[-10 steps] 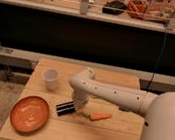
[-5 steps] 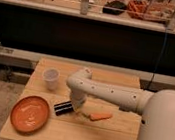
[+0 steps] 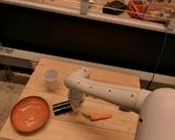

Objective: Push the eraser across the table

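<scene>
Black eraser has slid nearer the orange plate, gripper just beside it, finger state indiscernible; push progressing.

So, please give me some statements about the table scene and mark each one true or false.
1. The eraser lies between the orange plate and the carrot. True.
2. The white cup stands on the plate. False: it stands on the table, behind the plate.
3. The hand is down beside the eraser. True.
4. The carrot lies on the plate. False: it lies on the table planks.
</scene>
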Controlling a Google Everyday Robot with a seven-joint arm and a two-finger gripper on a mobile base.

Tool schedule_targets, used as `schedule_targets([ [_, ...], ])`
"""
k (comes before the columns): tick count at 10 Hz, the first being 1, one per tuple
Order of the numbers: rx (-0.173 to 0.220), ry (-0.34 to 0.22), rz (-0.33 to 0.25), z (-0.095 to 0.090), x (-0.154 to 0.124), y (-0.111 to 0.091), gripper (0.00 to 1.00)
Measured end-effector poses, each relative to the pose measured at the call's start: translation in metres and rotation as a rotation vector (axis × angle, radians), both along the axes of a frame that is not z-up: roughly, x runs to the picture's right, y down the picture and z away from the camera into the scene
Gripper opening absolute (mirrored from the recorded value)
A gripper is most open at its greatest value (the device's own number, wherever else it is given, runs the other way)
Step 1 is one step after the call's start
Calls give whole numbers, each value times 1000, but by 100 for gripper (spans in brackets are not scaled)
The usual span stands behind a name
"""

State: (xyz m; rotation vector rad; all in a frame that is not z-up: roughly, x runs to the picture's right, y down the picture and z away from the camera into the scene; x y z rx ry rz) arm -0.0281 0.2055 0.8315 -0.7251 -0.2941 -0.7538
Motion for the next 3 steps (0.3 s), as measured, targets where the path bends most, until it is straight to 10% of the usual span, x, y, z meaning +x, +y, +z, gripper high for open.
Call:
schedule_targets([
  [3,5,-8,-17,1,-5,-1,3],
])
